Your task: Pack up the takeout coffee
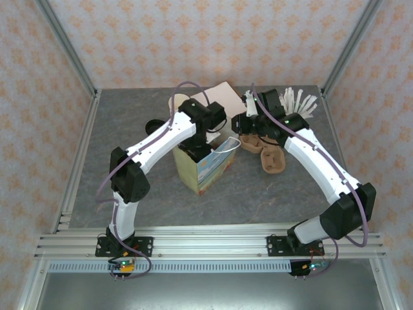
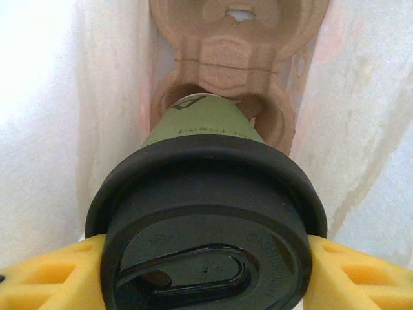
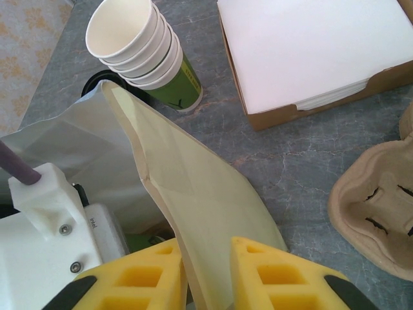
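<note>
Glossy plastic lid (image 2: 206, 213), matt paper cup (image 2: 210, 126) and bag (image 3: 193, 213), rough pulp tray (image 2: 239, 39)

- The back wall (image 1: 213, 39) is covered in cream wallpaper with a regular pale-orange floral motif.
- The left wall (image 1: 32, 97) and the right wall (image 1: 387, 97) carry the same paper, closing the space on three sides.
- A left post (image 1: 64, 39) and a right post (image 1: 352, 45), both bare aluminium, slant along the back corners.
- The table (image 1: 271, 200) has a grey, stone-like top with faint lighter veining.
- Ribbed aluminium rails (image 1: 213, 242) run along its near edge, with a slotted strip (image 1: 213, 265) just below them.
- Below that lies a plain dull grey surface (image 1: 213, 294).
- The light is soft and even, and shadows on the tabletop are faint.
</note>
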`<state>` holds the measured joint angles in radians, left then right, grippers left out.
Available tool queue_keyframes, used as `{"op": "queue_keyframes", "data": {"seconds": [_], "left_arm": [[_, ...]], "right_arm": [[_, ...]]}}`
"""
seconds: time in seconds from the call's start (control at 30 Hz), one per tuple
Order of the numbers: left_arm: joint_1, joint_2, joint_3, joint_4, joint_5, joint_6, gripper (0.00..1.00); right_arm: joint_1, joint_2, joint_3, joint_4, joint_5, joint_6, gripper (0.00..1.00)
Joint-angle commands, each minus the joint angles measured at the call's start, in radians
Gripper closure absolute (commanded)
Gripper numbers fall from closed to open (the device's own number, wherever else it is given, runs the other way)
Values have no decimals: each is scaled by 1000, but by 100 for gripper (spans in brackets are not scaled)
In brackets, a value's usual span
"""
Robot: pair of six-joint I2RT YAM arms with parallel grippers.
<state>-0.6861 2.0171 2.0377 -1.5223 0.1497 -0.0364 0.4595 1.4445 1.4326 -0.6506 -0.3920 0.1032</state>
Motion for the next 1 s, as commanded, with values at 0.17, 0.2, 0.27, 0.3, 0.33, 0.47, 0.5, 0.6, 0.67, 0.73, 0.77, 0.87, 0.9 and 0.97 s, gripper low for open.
{"op": "queue_keyframes", "data": {"seconds": [0.17,0.2,0.27,0.3,0.33,0.47,0.5,0.6,0.67,0.73,0.77,0.87,0.9,0.97], "left_arm": [[10,-6,-46,34,-2,-8,65],[10,-6,-51,38,-3,-7,65],[12,-8,-64,46,-3,-7,65],[13,-6,-69,47,-3,-7,65],[13,-8,-74,51,-5,-6,65],[16,-11,-92,64,-1,-8,65],[15,-11,-96,68,-1,-8,65],[16,-14,-106,74,1,-8,65],[16,-17,-108,76,-3,-9,65],[15,-23,-101,75,-4,-14,65],[16,-26,-95,74,-4,-14,65],[12,-31,-57,50,-22,-22,66],[9,-35,-43,43,-31,-26,66],[3,-45,-22,32,-37,-32,66]], "right_arm": [[5,-17,-10,-5,20,-16,77],[5,-17,-9,-6,20,-16,77],[5,-18,-9,-6,21,-16,77],[6,-16,-9,-7,22,-16,77],[6,-18,-9,-7,21,-17,77],[7,-17,-10,-7,22,-17,77],[7,-15,-9,-8,22,-18,77],[7,-16,-7,-8,21,-18,77],[7,-14,-5,-8,21,-17,77],[8,-14,-3,-9,22,-17,77],[7,-13,-3,-11,19,-17,77],[7,-11,-1,-13,21,-17,77],[8,-11,0,-14,21,-18,77],[7,-9,1,-15,22,-19,77]]}}
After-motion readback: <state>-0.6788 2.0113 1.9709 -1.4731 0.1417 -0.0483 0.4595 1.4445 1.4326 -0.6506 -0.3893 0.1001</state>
